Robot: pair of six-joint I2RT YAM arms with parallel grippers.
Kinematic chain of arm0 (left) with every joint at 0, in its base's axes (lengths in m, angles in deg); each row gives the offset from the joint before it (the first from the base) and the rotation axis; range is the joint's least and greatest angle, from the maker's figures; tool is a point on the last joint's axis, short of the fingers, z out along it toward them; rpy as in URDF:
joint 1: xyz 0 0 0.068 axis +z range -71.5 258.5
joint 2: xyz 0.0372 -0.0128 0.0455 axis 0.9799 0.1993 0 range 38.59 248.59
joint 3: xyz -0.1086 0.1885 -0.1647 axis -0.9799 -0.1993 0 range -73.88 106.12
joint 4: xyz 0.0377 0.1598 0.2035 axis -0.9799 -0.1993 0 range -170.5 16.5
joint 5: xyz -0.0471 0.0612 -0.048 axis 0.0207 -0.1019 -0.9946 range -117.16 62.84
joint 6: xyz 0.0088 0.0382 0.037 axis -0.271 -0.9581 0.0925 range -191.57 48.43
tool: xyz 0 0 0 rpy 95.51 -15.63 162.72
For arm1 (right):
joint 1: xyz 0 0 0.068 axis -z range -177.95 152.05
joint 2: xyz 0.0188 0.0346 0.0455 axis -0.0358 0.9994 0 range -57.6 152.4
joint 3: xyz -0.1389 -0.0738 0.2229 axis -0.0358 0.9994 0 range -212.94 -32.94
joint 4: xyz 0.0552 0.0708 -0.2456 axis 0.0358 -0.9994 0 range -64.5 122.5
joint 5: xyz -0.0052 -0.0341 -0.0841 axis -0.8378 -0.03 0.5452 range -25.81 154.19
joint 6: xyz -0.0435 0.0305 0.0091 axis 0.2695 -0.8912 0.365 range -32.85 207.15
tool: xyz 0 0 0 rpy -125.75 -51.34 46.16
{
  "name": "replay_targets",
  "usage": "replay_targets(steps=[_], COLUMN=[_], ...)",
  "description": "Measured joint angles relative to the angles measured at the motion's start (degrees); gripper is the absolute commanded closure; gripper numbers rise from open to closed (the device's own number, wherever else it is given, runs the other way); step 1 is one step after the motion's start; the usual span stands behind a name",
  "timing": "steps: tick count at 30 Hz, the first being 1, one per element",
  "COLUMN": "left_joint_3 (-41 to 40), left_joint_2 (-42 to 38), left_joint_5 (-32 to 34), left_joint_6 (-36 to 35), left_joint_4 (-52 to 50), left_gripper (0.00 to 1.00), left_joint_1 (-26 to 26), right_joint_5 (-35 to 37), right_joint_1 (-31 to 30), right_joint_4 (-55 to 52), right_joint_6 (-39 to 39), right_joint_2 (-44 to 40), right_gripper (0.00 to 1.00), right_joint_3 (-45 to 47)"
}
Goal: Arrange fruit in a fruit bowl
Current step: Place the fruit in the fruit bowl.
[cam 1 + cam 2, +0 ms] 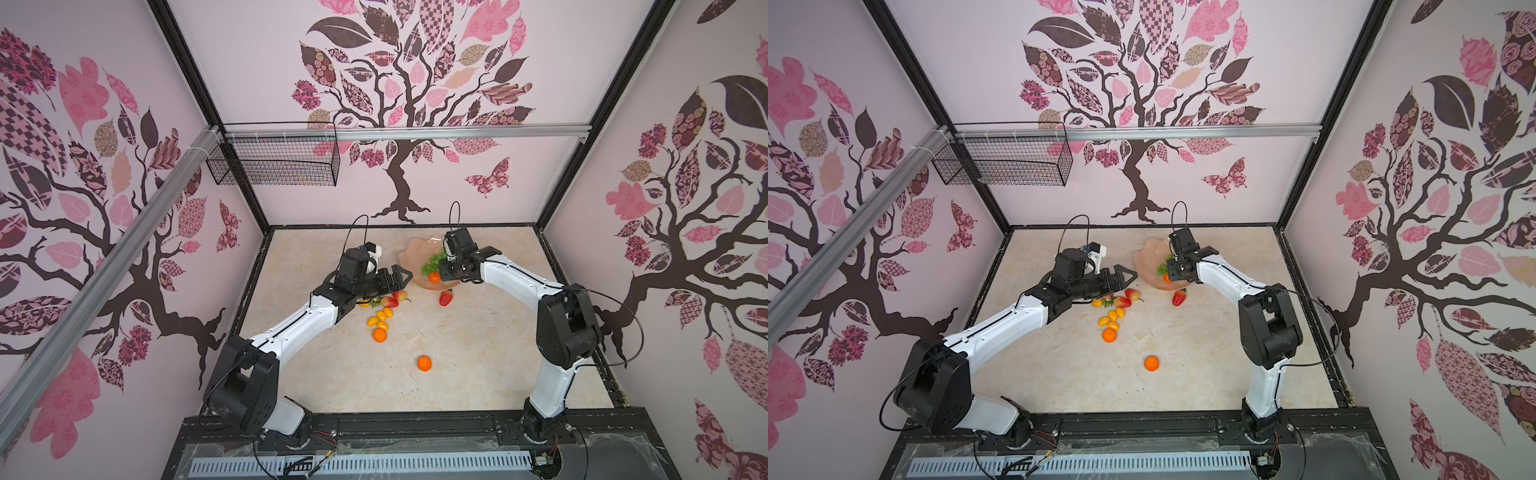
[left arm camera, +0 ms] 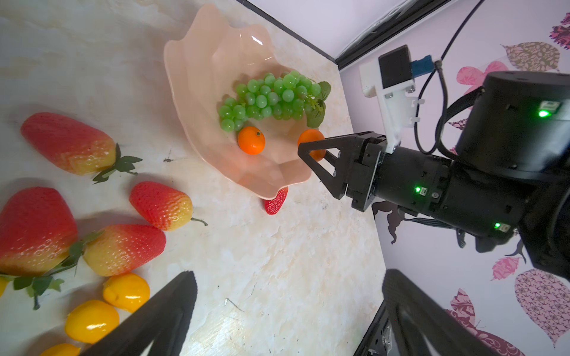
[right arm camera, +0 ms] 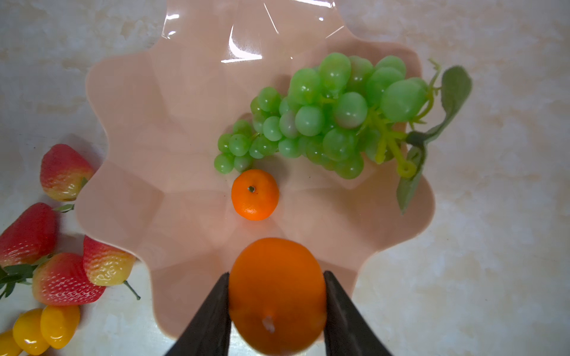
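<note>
The peach-pink fruit bowl stands at the back of the table. In it lie a green grape bunch and one tangerine. My right gripper hovers over the bowl's near rim, shut on a second tangerine. My left gripper is open and empty, above the table left of the bowl. Strawberries lie under and beside it. One strawberry lies at the bowl's front edge.
Yellow oval tomatoes and a tangerine sit in a cluster mid-table. Another tangerine lies alone nearer the front. A black wire basket hangs on the back-left rail. Walls enclose the table on three sides.
</note>
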Motion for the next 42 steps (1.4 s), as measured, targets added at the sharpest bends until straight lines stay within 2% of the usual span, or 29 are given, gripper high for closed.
replay_targets(steps=[19, 32, 42], left_joint_3=[6.60, 6.62, 6.62], left_joint_2=[9.79, 10.38, 10.38], left_joint_5=[-4.90, -5.31, -5.33], left_joint_6=[5.75, 5.97, 5.92], left_joint_4=[7.02, 7.08, 6.67], left_gripper=[0.02, 0.02, 0.02], left_joint_1=[0.00, 0.00, 0.00], right_joint_5=[3.98, 5.16, 5.09], right_joint_1=[1.14, 1.70, 1.81], right_joint_4=[-1.22, -1.99, -2.36], right_joint_6=[1.20, 1.44, 1.46], right_joint_2=[10.62, 14.86, 15.45], right_gripper=[0.54, 0.51, 0.44], right_joint_3=[-7.08, -9.84, -10.08])
